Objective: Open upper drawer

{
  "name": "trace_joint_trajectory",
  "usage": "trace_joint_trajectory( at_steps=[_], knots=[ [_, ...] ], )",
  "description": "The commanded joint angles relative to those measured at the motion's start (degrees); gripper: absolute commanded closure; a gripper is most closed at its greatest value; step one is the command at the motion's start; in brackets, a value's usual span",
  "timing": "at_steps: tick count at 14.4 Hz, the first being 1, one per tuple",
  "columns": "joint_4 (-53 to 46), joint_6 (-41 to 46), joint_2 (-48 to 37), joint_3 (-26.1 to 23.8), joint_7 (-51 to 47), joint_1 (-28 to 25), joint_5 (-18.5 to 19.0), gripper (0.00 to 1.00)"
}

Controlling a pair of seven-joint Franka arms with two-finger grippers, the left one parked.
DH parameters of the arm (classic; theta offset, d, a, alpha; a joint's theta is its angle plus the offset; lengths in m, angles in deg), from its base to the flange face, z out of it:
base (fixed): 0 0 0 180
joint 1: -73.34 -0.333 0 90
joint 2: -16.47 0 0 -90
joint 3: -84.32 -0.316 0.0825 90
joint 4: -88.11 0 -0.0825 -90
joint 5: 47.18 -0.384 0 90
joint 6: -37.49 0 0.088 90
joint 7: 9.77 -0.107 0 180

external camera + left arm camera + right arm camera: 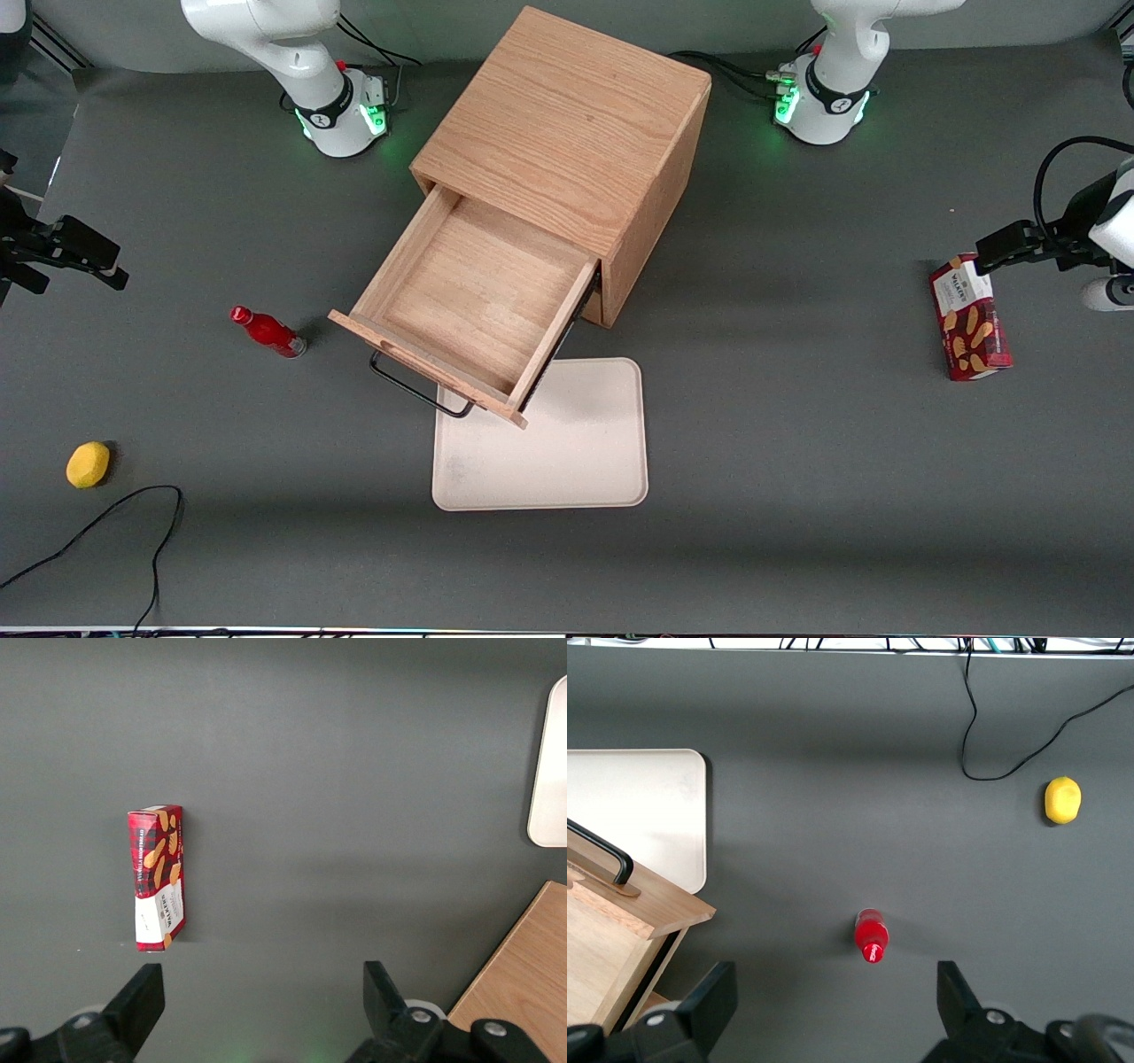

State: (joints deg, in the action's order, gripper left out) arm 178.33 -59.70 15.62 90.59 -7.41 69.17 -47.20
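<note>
One upper drawer [478, 306] stood pulled out while the gripper [833, 1001], fingers apart, hovered above the red bottle [870, 936], at the cabinet's [567, 133] nine o'clock.

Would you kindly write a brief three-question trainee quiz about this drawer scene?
1. True or false: the shallow light-oak upper drawer of the oak cube cabinet stands pulled out.
2. The drawer's front overhangs which object? A) cream flat tray B) yellow lemon C) red biscuit box
3. What lies between the black two-finger hand and the drawer in the front view?

Key: 1 true; 2 A; 3 the small red bottle.
</note>
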Motion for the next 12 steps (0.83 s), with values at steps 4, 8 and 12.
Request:
trace_joint_trajectory(
  at_steps=[4, 8, 12],
  knots=[
    [-0.9, 4.0, -0.2, -0.6, -1.5, -0.1, -0.1, 0.00],
    [-0.9, 8.1, -0.6, -0.9, -3.2, -0.2, -0.2, 0.00],
    [-0.9, 9.0, -0.6, -0.9, -3.0, -0.2, -0.1, 0.00]
  ],
)
